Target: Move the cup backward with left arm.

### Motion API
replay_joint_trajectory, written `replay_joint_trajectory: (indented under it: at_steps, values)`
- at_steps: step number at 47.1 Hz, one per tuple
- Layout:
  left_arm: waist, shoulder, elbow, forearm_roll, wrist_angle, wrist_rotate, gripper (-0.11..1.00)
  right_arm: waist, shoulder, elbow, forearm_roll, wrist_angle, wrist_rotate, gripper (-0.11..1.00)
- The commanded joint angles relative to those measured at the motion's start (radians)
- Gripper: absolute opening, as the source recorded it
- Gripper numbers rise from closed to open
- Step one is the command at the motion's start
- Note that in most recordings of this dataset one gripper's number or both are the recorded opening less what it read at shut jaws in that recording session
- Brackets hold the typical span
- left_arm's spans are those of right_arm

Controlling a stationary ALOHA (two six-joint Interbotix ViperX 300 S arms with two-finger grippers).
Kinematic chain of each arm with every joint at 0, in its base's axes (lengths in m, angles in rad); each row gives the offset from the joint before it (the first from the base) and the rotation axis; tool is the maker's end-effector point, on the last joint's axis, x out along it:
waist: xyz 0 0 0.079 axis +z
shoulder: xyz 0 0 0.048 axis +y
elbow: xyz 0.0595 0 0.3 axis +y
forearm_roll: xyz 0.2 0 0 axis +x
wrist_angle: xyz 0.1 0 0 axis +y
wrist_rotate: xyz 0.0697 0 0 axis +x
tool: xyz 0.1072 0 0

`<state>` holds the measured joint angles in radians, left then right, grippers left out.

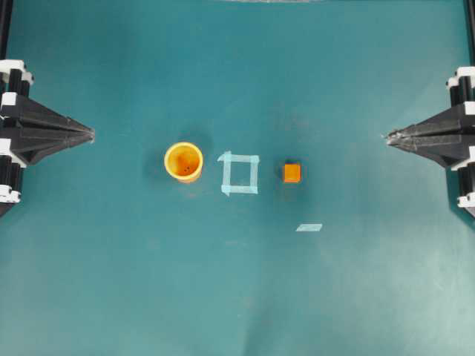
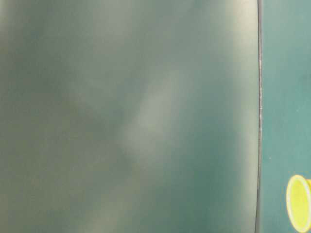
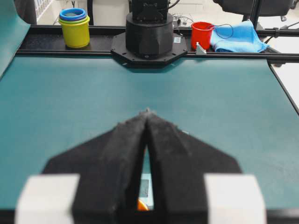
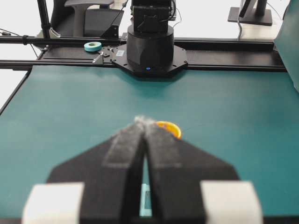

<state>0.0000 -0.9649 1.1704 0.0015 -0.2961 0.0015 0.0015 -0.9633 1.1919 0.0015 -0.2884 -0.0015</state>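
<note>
The orange-yellow cup [image 1: 183, 161] stands upright on the teal table, left of centre. My left gripper [image 1: 90, 133] is at the left edge with its fingertips together, shut on nothing, well apart from the cup. In the left wrist view the shut tips [image 3: 147, 112] hide most of the cup [image 3: 142, 206], which shows only as an orange sliver between the fingers. My right gripper [image 1: 387, 138] rests shut at the right edge. Past its tips [image 4: 142, 120] part of the cup's rim [image 4: 170, 127] shows. The table-level view is mostly a blur, with the cup [image 2: 299, 203] at the lower right.
A pale tape square [image 1: 240, 173] lies right of the cup, then a small orange cube [image 1: 292, 173] and a tape strip [image 1: 309, 228]. Beyond the table's far end sit stacked yellow and blue cups [image 3: 74, 28], a red cup [image 3: 202, 33] and a blue cloth [image 3: 238, 37].
</note>
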Motion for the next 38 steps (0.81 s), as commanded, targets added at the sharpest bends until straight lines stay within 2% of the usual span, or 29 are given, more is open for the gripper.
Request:
replay_joint_trajectory:
  at_steps: [1,4,7,38]
  values:
    - [-0.014,0.005,-0.011,0.002,0.029,-0.011,-0.01,0.002,0.006,-0.041,0.000,-0.009,0.003,-0.01]
    - [-0.021,0.003,-0.012,0.002,0.038,-0.011,0.03,0.002,0.012,-0.046,-0.003,-0.011,-0.002,0.00]
    - [-0.026,0.000,-0.012,0.002,0.041,-0.011,0.00,0.002,0.012,-0.048,-0.003,-0.014,-0.006,0.00]
    - [-0.028,0.002,-0.014,0.002,0.086,-0.008,0.00,0.002,0.012,-0.051,-0.008,-0.009,-0.002,0.00]
